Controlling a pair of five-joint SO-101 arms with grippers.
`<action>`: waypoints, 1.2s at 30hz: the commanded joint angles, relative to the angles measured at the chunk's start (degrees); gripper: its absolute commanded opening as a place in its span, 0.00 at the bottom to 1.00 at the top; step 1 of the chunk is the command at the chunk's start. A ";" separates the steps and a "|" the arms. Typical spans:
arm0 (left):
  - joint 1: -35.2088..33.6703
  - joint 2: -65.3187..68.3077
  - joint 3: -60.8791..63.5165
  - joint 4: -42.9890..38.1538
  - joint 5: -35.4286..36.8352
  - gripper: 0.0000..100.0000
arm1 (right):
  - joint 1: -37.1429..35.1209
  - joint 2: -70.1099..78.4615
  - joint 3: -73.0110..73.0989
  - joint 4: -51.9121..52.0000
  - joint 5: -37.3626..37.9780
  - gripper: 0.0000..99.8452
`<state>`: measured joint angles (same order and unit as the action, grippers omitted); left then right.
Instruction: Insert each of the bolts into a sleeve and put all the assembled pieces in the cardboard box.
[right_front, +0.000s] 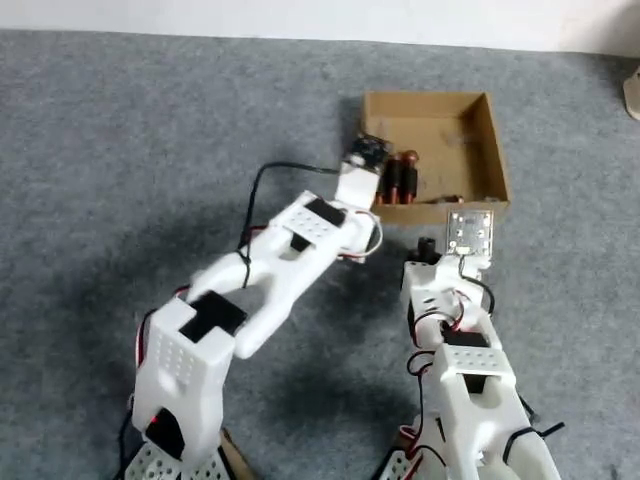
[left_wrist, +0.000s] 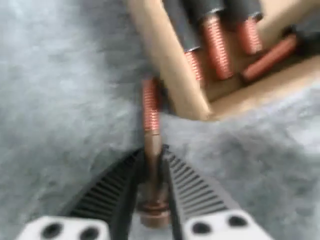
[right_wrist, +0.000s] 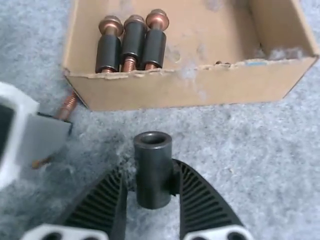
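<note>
The left jaws are closed tight on a copper bolt (left_wrist: 150, 130). Its head sits deep between the jaws, and its twisty end sticks out past them. That end points at a corner of the cardboard box (right_front: 440, 213) and is just beside it, on the outside.

The right jaws pinch a black sleeve (right_wrist: 153, 170) by its sides. They are open only as wide as the sleeve. One round open end of the sleeve shows, dark inside. The sleeve is in front of the box's front wall, a little apart from it. I cannot tell if it touches the bench (right_front: 120, 150). The bolt and the sleeve are apart from each other.

Inside the box lie four finished pieces (right_wrist: 132, 42), three side by side and touching, and one apart from them along the front wall. Each one is a copper bolt in a black sleeve. The three lie at the end of the box nearest the left arm (right_front: 290, 250). The box sits on the grey, fuzzy bench.
</note>
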<state>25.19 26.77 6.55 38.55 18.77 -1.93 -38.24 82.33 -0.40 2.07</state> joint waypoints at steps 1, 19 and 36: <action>-3.03 -7.34 2.07 0.18 9.41 0.01 | -0.66 -1.71 -0.40 -1.36 0.79 0.01; -13.49 -47.78 35.21 -0.79 37.45 0.00 | -0.75 -1.54 -0.40 -1.36 0.79 0.01; -26.33 -57.80 53.67 -8.62 72.79 0.00 | -1.01 -1.54 0.75 -1.27 0.79 0.01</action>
<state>0.66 -28.26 60.00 31.60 89.89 -2.20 -38.24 83.03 -0.48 2.07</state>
